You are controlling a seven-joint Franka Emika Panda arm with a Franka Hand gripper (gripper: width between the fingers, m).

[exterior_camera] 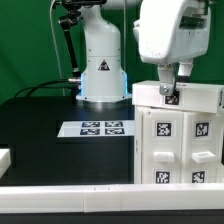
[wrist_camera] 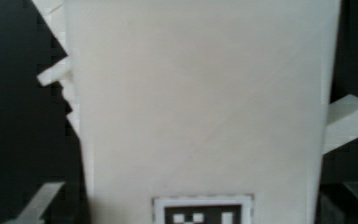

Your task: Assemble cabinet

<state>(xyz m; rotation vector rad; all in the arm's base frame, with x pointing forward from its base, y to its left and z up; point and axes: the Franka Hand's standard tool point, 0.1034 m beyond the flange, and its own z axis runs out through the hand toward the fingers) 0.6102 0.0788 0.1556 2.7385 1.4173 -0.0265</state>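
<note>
Visibly, one cabinet (exterior_camera: 178, 135), several markers; one hand (exterior_camera: 171, 88).

Your arm (exterior_camera: 165, 35) reaches down from above at the exterior view's right, wrist vertical. Your gripper (exterior_camera: 170, 92) points straight down, its fingers (exterior_camera: 166, 89) well apart; they clamp the cabinet's top.

The exterior view shows one cabinet (exterior_camera: 178, 140) and one marker board (exterior_camera: 97, 128). One robot arm (exterior_camera: 170, 35) with one gripper (exterior_camera: 170, 92) appears.

cabinet (exterior_camera: 180, 135) cut off at exterior view's right edge, one hand (exterior_camera: 169, 88) fingertip hidden behind it
</note>
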